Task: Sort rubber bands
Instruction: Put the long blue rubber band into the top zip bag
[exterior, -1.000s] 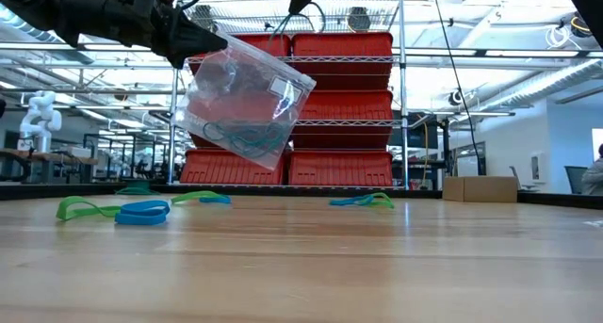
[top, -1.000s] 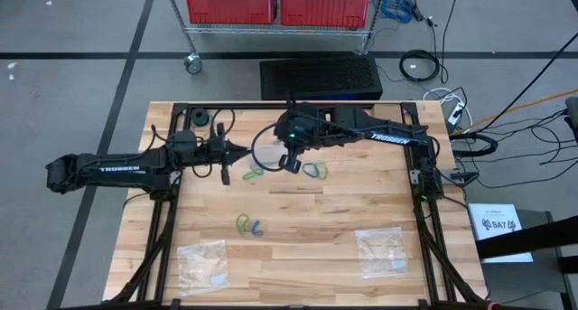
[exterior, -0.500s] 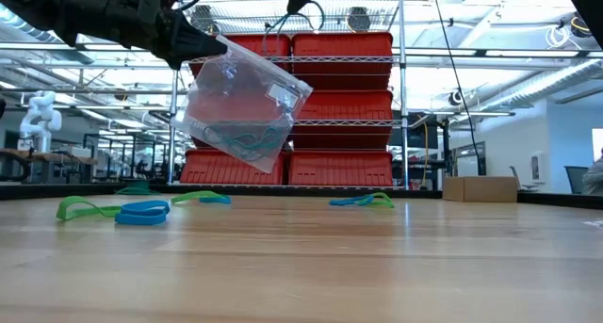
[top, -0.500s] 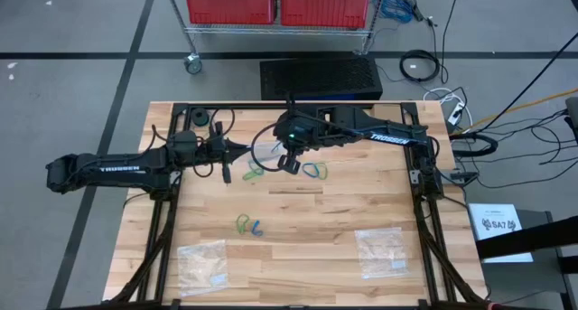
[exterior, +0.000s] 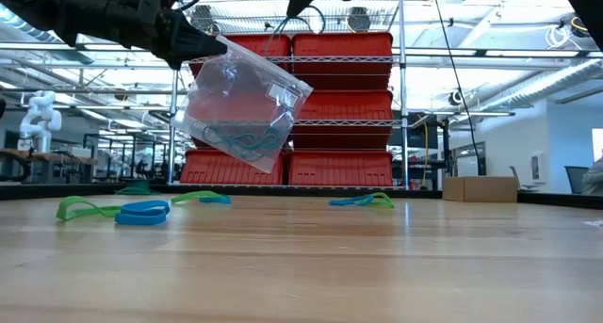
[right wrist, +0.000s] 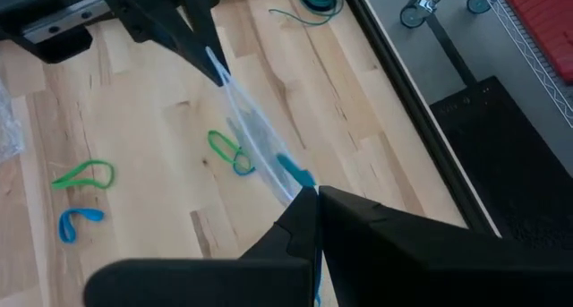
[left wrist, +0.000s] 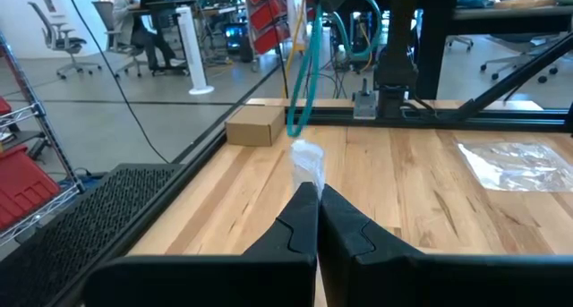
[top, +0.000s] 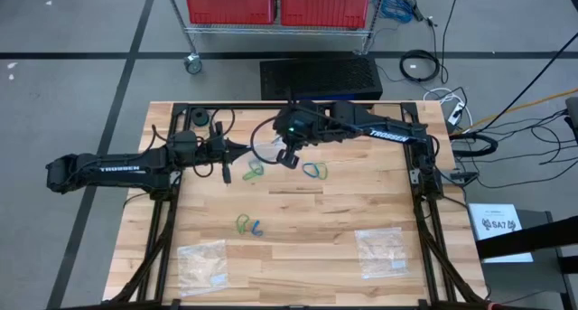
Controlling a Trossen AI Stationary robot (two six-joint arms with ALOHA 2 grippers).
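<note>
My left gripper (exterior: 212, 48) is shut on a clear plastic bag (exterior: 240, 106) that hangs high above the table's far middle, with blue-green rubber bands inside it. Just to its right, my right gripper (right wrist: 315, 195) is shut on a teal rubber band (left wrist: 300, 83) that dangles by the bag's top edge (left wrist: 307, 159). I cannot tell whether the band's lower end is inside the bag. Loose green and blue rubber bands lie on the table (top: 253, 172), (top: 314, 170), (top: 248, 225). My left gripper pinches the bag's upper corner (exterior: 226, 46) between its two shut fingers, which lie level and come from the table's left. The bag hangs tilted below them, clear of the table. My right gripper pinches the teal band at its upper end (right wrist: 295, 174), fingers slanting down from the table's right. The band hangs below as a slack loop, off the table.
Two more clear bags lie flat near the table's front edge, one left (top: 203, 260) and one right (top: 379, 248). A wire rack of red bins (exterior: 339, 106) stands beyond the far edge. The wood between the loose bands and the front bags is bare.
The hanging bag has swung slightly under my left gripper. Both grippers have stayed where they were.
</note>
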